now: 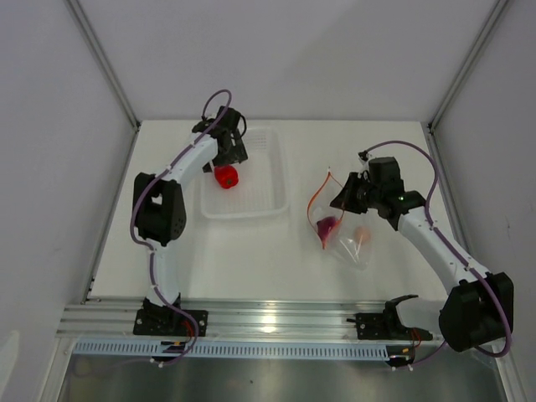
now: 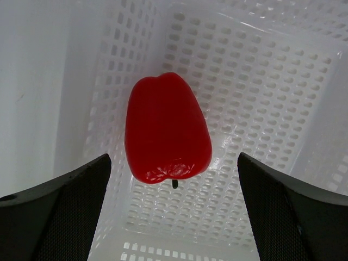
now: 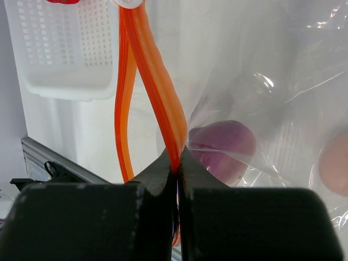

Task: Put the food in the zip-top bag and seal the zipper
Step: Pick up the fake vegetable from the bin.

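The red pepper (image 1: 226, 177) lies in the white tray (image 1: 272, 186); in the left wrist view it (image 2: 166, 129) sits just ahead of my open left gripper (image 2: 174, 217), between the fingers' line but untouched. The clear zip-top bag (image 1: 347, 239) hangs from my right gripper (image 1: 342, 195), which is shut on one side of the orange-red zipper (image 3: 157, 81); the mouth gapes open (image 1: 318, 194). The purple-pink piece (image 3: 223, 149) and the peach ball (image 3: 334, 168) are inside the bag, also seen from above as purple (image 1: 327, 224) and peach (image 1: 362, 237).
The white perforated tray (image 3: 65, 60) stands at the back left of the white table. An aluminium rail (image 1: 268, 318) runs along the near edge. White walls close in the sides and back.
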Motion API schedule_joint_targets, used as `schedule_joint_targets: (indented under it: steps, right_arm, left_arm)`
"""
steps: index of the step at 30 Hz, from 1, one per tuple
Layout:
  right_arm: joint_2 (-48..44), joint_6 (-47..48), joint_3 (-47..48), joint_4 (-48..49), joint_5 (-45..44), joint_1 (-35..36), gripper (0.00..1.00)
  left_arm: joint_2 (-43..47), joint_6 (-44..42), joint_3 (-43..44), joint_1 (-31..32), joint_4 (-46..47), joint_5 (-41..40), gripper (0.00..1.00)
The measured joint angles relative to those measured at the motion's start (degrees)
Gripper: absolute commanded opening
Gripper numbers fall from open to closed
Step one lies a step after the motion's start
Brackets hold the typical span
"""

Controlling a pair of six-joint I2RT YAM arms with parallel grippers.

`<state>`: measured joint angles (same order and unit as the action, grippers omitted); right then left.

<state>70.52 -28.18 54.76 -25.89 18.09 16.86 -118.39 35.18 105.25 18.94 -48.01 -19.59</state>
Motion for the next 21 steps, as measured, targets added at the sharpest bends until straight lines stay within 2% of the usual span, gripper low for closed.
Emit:
schedule_joint_targets:
  steps: [21]
  right_arm:
    - [0.3,0.0,-0.6,2.0,0.4,0.0,0.00]
  left_arm:
    - [-5.9,4.7,2.6,0.0,-2.0,3.3,0.99]
